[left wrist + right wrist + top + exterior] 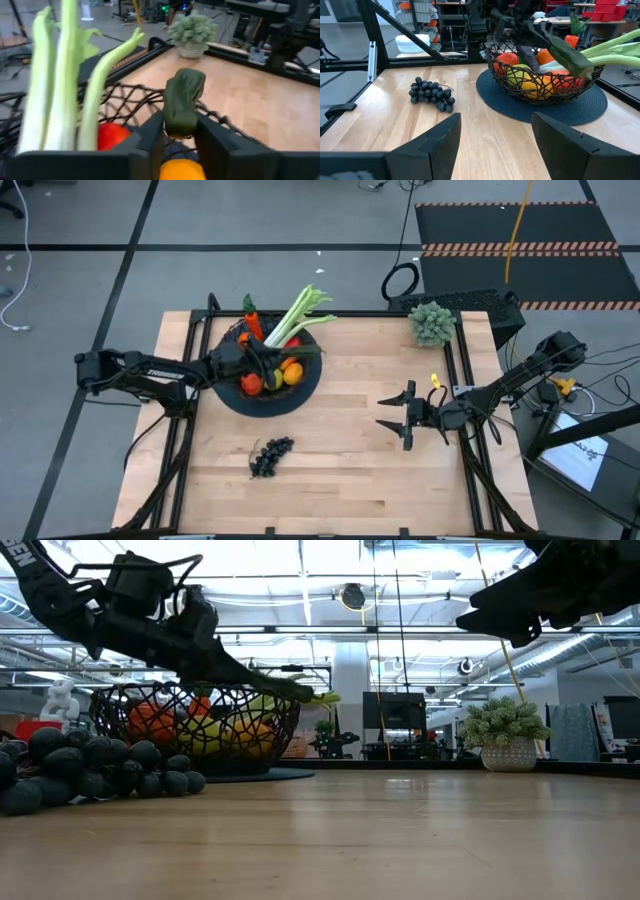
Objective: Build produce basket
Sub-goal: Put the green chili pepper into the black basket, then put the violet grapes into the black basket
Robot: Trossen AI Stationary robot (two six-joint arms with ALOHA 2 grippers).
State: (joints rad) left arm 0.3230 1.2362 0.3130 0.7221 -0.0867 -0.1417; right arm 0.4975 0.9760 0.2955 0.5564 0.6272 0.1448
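Note:
The black wire basket point(312, 380) stands on a dark round mat at the table's far left. It holds oranges, a lemon, a carrot point(252, 320) and a pale-green leafy stalk point(300, 315) that leans out over its far rim. My left gripper point(258, 360) hangs over the basket, shut on a dark green cucumber point(182, 102). Dark grapes point(270, 455) lie on the table nearer the front. My right gripper point(392, 412) stands open above the table's right side, with nothing between its fingers. My left gripper pinches the cucumber's near end point(176, 131) between its two fingers. The fingers come from the table's left, nearly level and slanting a little down, and the cucumber runs on beyond them. Its free end point(585, 67) reaches over the basket's right rim. Whether it touches the rim I cannot tell.
A grey-green frilly clump in a pot point(432, 322) stands at the table's far right corner. Black frame rails run along the table's edges. Bare wood lies between the basket's mat and my right gripper.

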